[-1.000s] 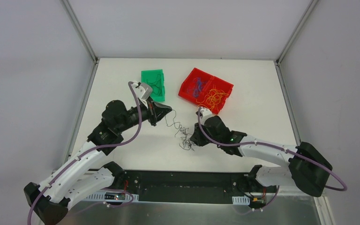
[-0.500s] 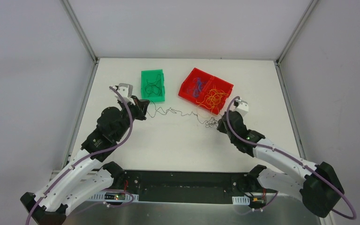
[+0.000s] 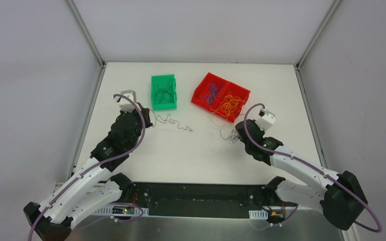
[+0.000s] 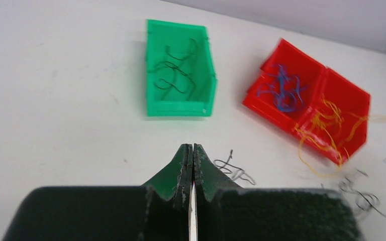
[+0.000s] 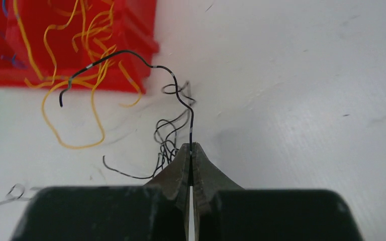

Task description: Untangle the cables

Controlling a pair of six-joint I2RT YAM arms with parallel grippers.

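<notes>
black cable (image 5: 190, 128) between right end effector (image 5: 191, 148) tips

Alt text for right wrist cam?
The right gripper is shut on a thin black wire that arcs up and left toward a red bin of yellow-orange wires; a small dark tangle lies on the white table.

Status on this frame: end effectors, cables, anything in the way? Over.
Left end effector shut, black strand by its tip. Right end effector shut on black cable. Yellow cables spilling beside it.
</notes>
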